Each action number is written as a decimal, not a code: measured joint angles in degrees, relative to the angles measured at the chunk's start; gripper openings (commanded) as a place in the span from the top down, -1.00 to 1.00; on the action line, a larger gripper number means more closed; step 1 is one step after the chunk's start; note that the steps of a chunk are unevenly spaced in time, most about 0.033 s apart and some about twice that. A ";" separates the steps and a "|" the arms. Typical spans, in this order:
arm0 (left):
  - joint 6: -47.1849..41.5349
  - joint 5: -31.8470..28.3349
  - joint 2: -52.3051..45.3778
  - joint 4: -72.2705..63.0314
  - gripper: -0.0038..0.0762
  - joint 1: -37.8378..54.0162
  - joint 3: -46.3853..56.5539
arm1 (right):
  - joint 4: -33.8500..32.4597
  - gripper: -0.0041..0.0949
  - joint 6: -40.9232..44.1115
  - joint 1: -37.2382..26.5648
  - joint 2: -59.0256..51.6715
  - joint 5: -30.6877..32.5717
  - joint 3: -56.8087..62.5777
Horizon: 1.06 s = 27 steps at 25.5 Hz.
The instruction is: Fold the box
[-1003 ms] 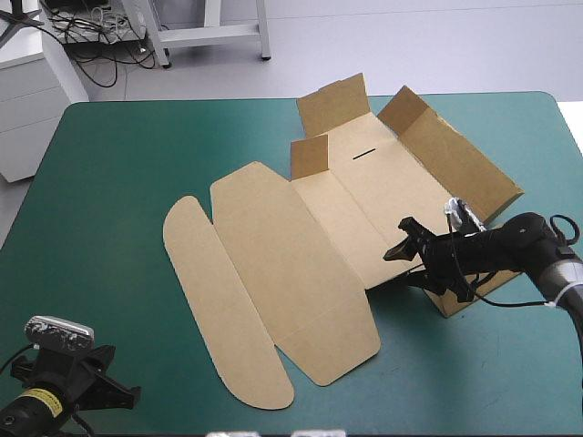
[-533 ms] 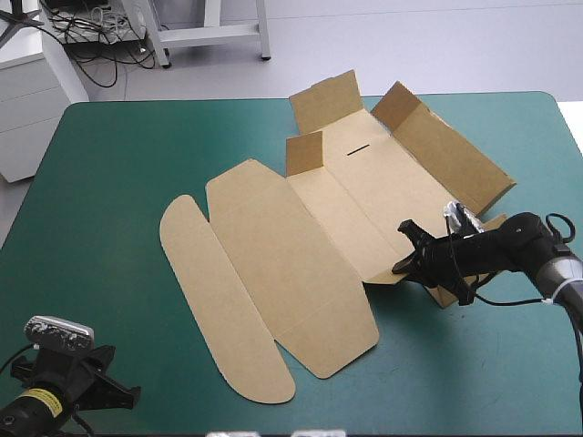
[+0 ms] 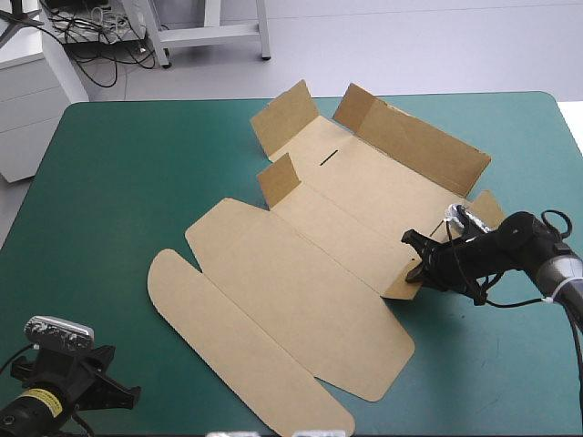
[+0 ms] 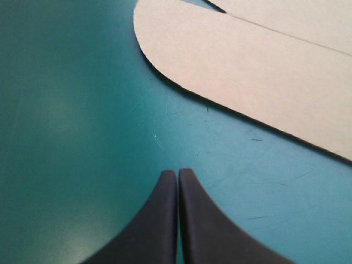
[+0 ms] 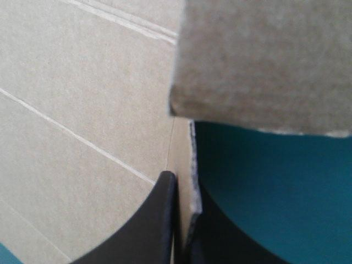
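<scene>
My right pincer [image 3: 421,266] grips an edge of the cut brown cardboard box [image 3: 346,209], my left pincer [image 4: 177,171] is closed and empty; I should turn the box flat on the table by that edge.

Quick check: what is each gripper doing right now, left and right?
Left gripper: shut, empty, over the table cover beside the box.
Right gripper: shut on the box, gripping a board edge.

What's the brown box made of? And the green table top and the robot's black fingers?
The box looks like cardboard: matt brown, with pressed fold lines and a rough cut edge. The teal-green cover seems a smooth, faintly shiny mat, maybe rubber or vinyl, with fine scratches. The left gripper's fingers look like smooth black plastic or rubber; I can't tell which.
</scene>
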 measured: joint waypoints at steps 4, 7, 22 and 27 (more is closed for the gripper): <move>0.00 0.00 0.00 0.00 0.93 0.00 0.00 | -13.60 0.94 0.00 0.00 1.38 5.90 -8.42; 0.00 0.06 0.00 0.00 0.93 0.00 0.00 | -20.14 0.94 -0.37 0.00 4.04 10.74 -15.11; 0.00 0.06 0.00 0.00 0.93 0.00 0.00 | -44.00 0.94 -16.67 9.40 22.64 20.45 -45.32; 0.00 0.06 0.00 0.00 0.93 0.00 0.00 | -49.10 0.94 -22.86 17.83 29.80 20.25 -54.32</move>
